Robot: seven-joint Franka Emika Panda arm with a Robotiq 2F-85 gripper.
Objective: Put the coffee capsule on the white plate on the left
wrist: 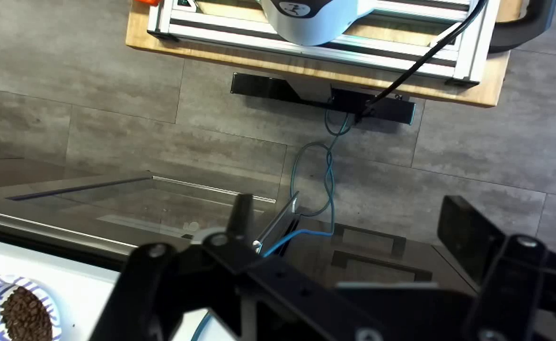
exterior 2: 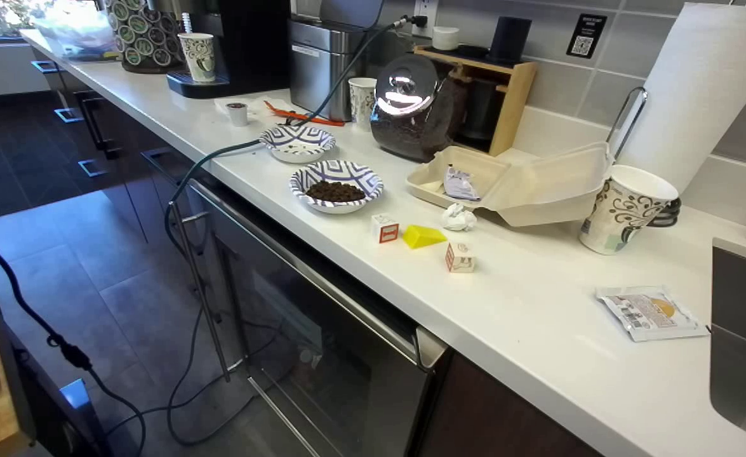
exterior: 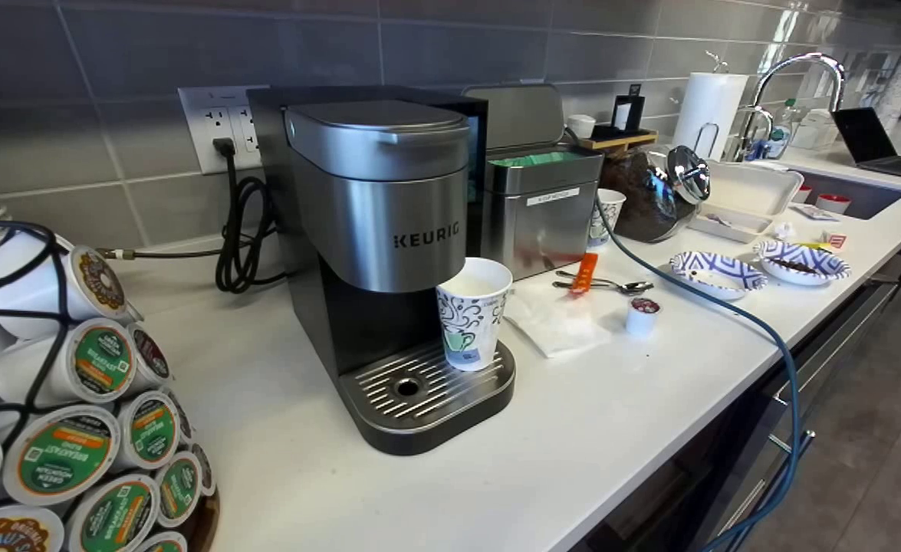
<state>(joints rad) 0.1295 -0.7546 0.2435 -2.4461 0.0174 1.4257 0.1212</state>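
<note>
The coffee capsule is a small white cup with a dark red lid. It stands upright on the white counter in both exterior views [exterior: 640, 320] [exterior 2: 237, 115], near the coffee machine. Two white dishes with a blue pattern stand beyond it. The nearer dish [exterior: 738, 270] [exterior 2: 282, 136] holds a few small bits. The farther dish [exterior: 830, 261] [exterior 2: 329, 169] holds dark beans and shows in part at the bottom left of the wrist view [wrist: 48, 296]. My gripper [wrist: 347, 215] is open and empty over the floor beside the counter. It is outside both exterior views, and the capsule is outside the wrist view.
A Keurig machine [exterior: 373, 199] holds a paper cup [exterior: 471, 322]. Spoons [exterior: 611, 284] and an orange clip [exterior: 584, 274] lie near the capsule. A blue cable [exterior: 772, 337] crosses the counter edge. A tilted glass jar [exterior 2: 411, 120], a takeaway box [exterior 2: 531, 190] and toy blocks [exterior 2: 423, 237] stand further along.
</note>
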